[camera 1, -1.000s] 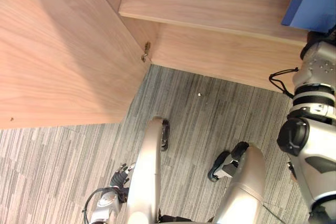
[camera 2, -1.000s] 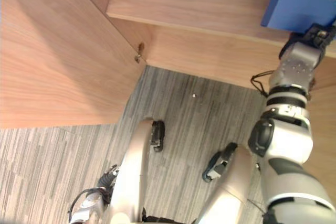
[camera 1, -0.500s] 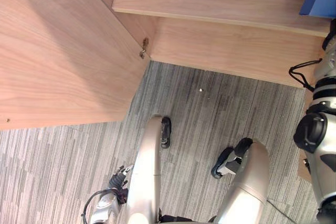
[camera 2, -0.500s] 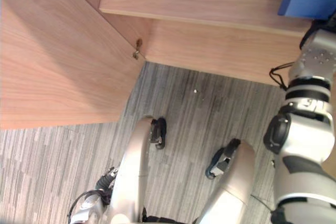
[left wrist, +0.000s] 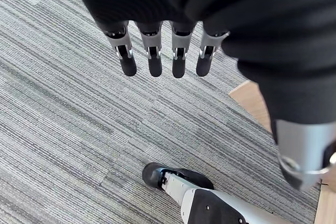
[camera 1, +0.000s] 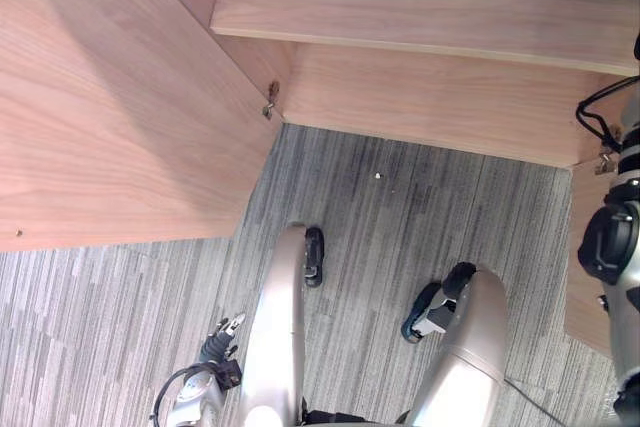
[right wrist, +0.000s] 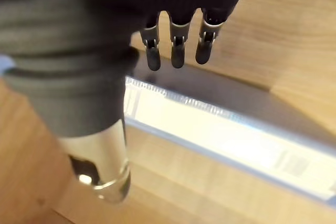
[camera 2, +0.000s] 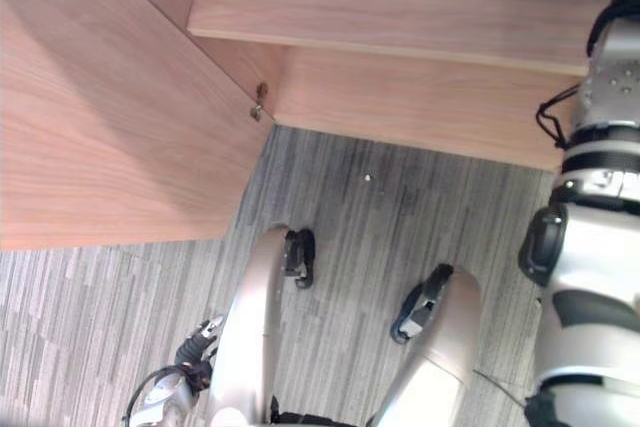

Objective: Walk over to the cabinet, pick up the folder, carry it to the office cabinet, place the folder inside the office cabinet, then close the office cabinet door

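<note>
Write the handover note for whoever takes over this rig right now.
Left hand: open, empty, hanging over the carpet.
Right hand: open, fingers straight just above the folder, not gripping it.
Folder: on the wooden shelf of the office cabinet, white-labelled spine facing the hand.
Done: the folder looks placed and released.
Left: draw the right arm back, then close the cabinet door, which stands open.
</note>
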`<state>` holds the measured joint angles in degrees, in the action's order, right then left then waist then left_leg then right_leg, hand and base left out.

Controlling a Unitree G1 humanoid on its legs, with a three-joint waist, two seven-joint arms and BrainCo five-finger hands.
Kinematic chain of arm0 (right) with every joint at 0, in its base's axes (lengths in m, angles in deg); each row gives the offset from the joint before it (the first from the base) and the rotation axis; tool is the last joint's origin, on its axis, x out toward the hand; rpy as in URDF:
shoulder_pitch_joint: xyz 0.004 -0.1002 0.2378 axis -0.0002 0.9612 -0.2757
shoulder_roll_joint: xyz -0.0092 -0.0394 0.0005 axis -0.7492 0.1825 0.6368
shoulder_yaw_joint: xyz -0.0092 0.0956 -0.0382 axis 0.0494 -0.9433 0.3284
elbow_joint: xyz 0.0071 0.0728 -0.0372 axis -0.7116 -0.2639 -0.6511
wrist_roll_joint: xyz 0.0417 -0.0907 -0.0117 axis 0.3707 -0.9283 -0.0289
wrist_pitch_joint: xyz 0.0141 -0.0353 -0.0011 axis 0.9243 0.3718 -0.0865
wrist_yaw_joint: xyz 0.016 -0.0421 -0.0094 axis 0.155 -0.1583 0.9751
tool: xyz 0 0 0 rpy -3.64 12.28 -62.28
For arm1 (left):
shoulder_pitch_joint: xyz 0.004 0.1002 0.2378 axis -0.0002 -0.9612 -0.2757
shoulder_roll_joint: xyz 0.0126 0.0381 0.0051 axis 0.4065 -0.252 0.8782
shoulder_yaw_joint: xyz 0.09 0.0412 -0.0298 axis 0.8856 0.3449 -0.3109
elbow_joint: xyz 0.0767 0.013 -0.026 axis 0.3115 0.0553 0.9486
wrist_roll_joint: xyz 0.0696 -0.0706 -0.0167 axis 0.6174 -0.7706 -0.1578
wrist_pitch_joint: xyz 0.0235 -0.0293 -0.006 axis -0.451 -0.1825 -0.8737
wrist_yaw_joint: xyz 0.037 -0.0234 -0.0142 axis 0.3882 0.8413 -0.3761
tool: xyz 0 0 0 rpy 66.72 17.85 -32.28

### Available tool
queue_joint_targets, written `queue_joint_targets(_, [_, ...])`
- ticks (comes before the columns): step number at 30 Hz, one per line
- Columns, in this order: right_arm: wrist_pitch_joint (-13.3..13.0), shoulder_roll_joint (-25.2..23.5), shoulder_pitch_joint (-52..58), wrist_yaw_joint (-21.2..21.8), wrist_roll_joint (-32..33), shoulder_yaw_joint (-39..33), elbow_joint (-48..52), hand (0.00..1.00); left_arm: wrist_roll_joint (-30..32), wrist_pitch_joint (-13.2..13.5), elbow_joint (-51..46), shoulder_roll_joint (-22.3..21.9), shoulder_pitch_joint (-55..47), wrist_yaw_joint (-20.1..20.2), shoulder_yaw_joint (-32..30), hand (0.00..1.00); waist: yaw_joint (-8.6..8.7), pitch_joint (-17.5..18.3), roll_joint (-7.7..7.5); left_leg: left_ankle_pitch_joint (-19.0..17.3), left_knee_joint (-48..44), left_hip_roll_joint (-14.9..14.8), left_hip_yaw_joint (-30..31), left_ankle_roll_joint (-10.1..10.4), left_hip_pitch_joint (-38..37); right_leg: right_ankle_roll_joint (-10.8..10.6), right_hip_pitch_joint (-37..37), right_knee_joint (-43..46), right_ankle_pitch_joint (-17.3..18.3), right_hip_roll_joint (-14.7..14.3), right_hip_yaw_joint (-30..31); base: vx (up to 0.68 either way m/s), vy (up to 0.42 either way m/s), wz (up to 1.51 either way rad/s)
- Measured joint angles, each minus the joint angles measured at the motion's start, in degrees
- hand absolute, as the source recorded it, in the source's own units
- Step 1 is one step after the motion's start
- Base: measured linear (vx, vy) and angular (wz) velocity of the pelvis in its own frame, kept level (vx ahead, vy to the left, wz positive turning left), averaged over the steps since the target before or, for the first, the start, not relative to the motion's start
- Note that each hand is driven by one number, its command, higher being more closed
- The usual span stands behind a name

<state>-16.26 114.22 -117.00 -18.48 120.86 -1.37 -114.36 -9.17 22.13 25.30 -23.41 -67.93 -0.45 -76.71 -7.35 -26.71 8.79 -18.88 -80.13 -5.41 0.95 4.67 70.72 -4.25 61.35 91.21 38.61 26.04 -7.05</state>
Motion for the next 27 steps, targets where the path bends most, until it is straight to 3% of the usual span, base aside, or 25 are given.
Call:
queue_joint_targets(2, [7.04, 0.85, -0.67, 3.65, -15.13, 5.71, -2.21, 0.00, 0.35, 0.00, 0.00, 0.13, 0.03, 1.06, -0.05, 0.00, 0.23, 0.00, 0.01, 0.05, 0.16, 0.04, 0.29, 0.06, -0.10, 0.00, -0.53, -0.31, 0.00, -0.02, -0.43, -0.01, -0.031, 0.03])
queue_joint_targets(6, [12.86, 0.85, -1.08, 8.62, -26.79, 12.46, -6.64, 0.00, 1.17, -0.02, -0.09, 0.30, 0.23, 2.64, -0.06, 0.00, -0.12, 0.00, 0.01, 0.23, 0.55, 0.11, 0.29, 0.14, -0.35, 0.01, -0.75, -0.55, 0.00, 0.02, -0.47, -0.02, -0.040, 0.02])
queue_joint_targets(12, [15.16, 0.92, -0.67, 14.33, -39.10, 13.70, -10.17, 0.00, 4.72, -0.20, -0.30, 1.30, 0.84, 4.53, -0.28, 0.00, -0.08, 0.01, 0.02, 0.24, 1.15, -0.07, 0.23, 0.16, -2.25, 0.01, -2.76, -1.41, -0.01, -0.07, -0.73, -0.01, -0.035, 0.00])
queue_joint_targets(18, [15.75, 0.89, 2.69, 18.43, -50.48, 12.11, -10.65, 0.00, 7.40, -0.53, -0.63, 2.39, 1.15, 5.51, -2.69, 0.00, -0.05, 0.07, 0.01, 0.09, 2.55, -1.17, 0.05, 0.21, -5.19, -0.31, -5.74, -3.51, -0.21, -1.11, -1.66, -0.02, -0.043, -0.07])
queue_joint_targets(27, [16.35, -0.94, 9.46, 19.08, -59.96, 4.24, -10.53, 0.00, 10.15, -1.21, -0.77, 2.58, 2.01, 6.12, -7.21, 0.00, 0.05, 1.20, -0.14, -0.50, 4.38, -2.91, -0.33, 0.78, -10.43, 0.14, -11.01, -6.38, -0.50, -2.60, -2.64, 0.02, -0.048, -0.06])
